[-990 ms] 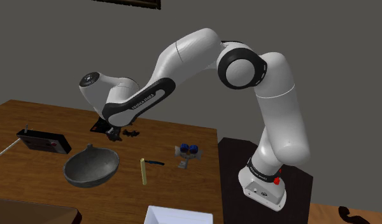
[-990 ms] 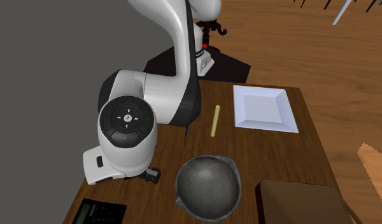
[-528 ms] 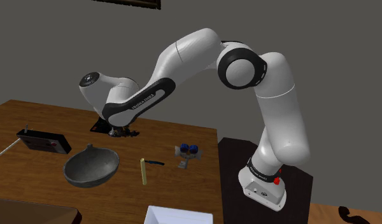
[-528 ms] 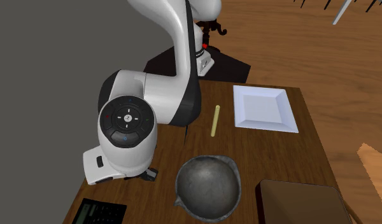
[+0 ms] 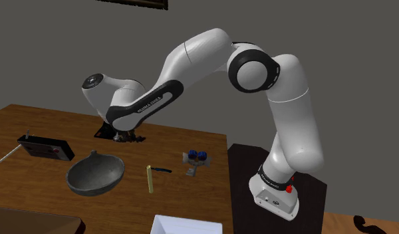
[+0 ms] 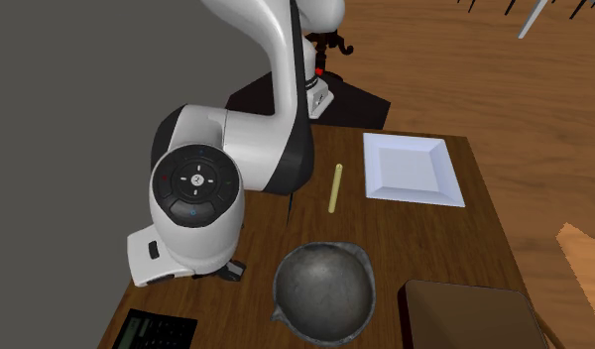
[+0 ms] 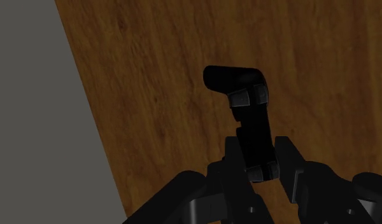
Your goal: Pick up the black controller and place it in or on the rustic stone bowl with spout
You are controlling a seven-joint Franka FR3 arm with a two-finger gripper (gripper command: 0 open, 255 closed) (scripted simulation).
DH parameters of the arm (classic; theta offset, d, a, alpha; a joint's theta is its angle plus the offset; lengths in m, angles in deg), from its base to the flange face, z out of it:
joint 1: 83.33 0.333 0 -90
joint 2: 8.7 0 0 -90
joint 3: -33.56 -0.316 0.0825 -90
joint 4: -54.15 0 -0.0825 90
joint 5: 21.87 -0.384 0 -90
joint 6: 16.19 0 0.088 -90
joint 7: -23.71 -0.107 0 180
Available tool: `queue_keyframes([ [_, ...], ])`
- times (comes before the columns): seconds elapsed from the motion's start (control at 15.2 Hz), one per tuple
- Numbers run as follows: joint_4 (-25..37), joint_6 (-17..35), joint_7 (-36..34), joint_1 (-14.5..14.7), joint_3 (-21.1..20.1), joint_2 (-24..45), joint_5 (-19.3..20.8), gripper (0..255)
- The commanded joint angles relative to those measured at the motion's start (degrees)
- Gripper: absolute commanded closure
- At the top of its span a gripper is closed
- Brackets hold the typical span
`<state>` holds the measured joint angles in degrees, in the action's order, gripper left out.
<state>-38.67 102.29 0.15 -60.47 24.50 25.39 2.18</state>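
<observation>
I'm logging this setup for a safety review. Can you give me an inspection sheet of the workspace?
Surface: wooden table; the hand is down near its wall-side edge.
Job's things: black controller lying on the table; grey spouted bowl upright, nothing in it.
Clutter: yellow stick, white square plate, black flat device, small blue-topped item.
Grippers: hand shut on the black controller's near end, fingers on either side of it.
Cables: nothing seen.
Surroundings: grey wall, wooden floor, dark stand.
</observation>
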Motion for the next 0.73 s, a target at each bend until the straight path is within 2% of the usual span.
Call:
queue_keyframes([
  [0.0,0.19,-0.91,0.38,-0.08,-0.12,-0.78,-0.26,255],
  [0.66,2.28,-6.36,2.39,-0.26,-0.75,-4.45,-1.63,255],
])
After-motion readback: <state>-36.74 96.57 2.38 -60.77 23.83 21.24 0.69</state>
